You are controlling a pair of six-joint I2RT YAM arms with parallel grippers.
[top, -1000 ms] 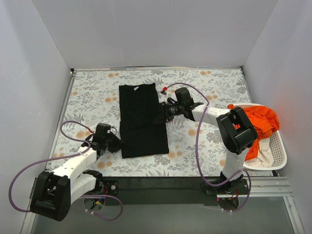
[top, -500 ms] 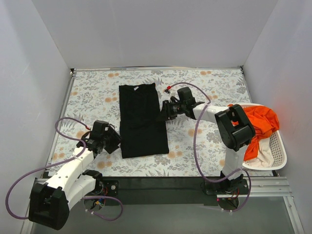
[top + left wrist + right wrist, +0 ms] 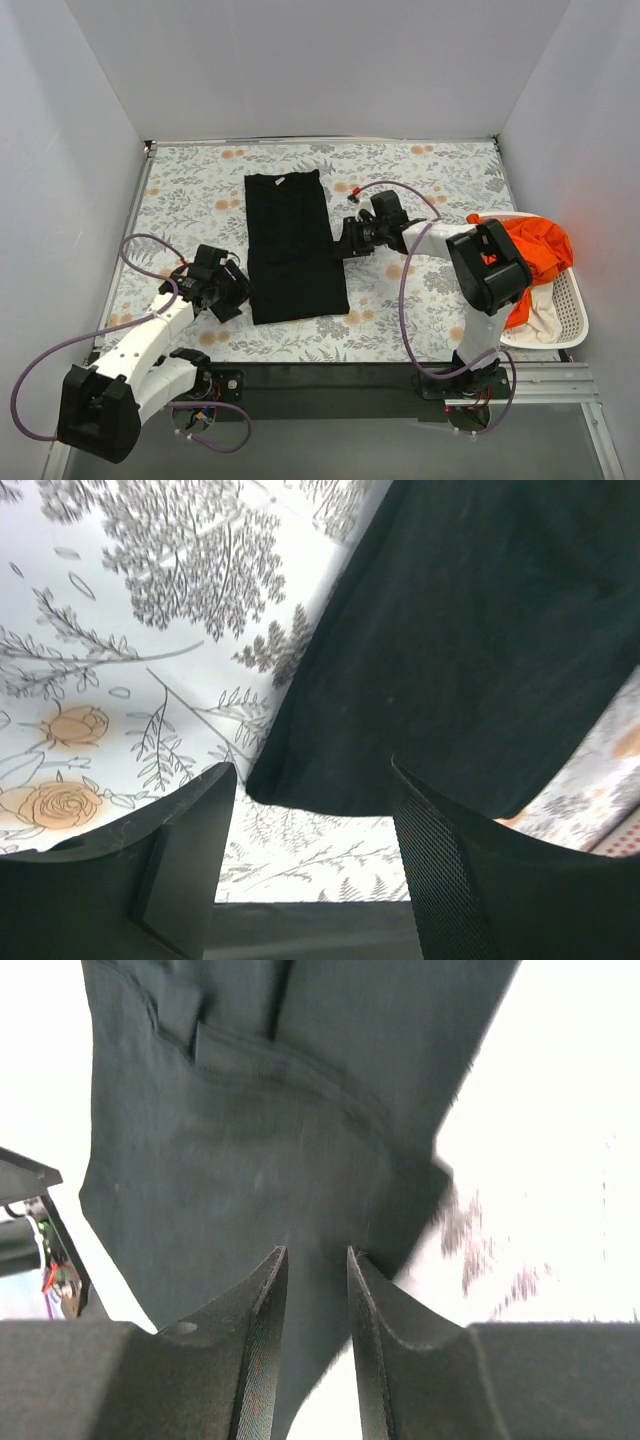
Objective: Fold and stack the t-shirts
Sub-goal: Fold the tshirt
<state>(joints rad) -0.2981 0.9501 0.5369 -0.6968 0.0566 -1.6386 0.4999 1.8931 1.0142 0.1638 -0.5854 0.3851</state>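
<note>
Plain black cloth t-shirt (image 3: 295, 245), a long strip, lies flat on the floral surface (image 3: 190, 190), well left of the white slatted plastic basket (image 3: 572, 300). Right claw (image 3: 346, 245) is narrow, over the shirt's basket-side edge. Left claw (image 3: 310, 780) is wide and empty at the far-side near corner. Get it under both layers, close fully, then lift in sync.

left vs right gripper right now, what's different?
The left gripper is open and empty; the right gripper is nearly closed, just over the black t-shirt. The left one sits by the shirt's near left corner, the right one at its right edge. Both are low over the table.
</note>
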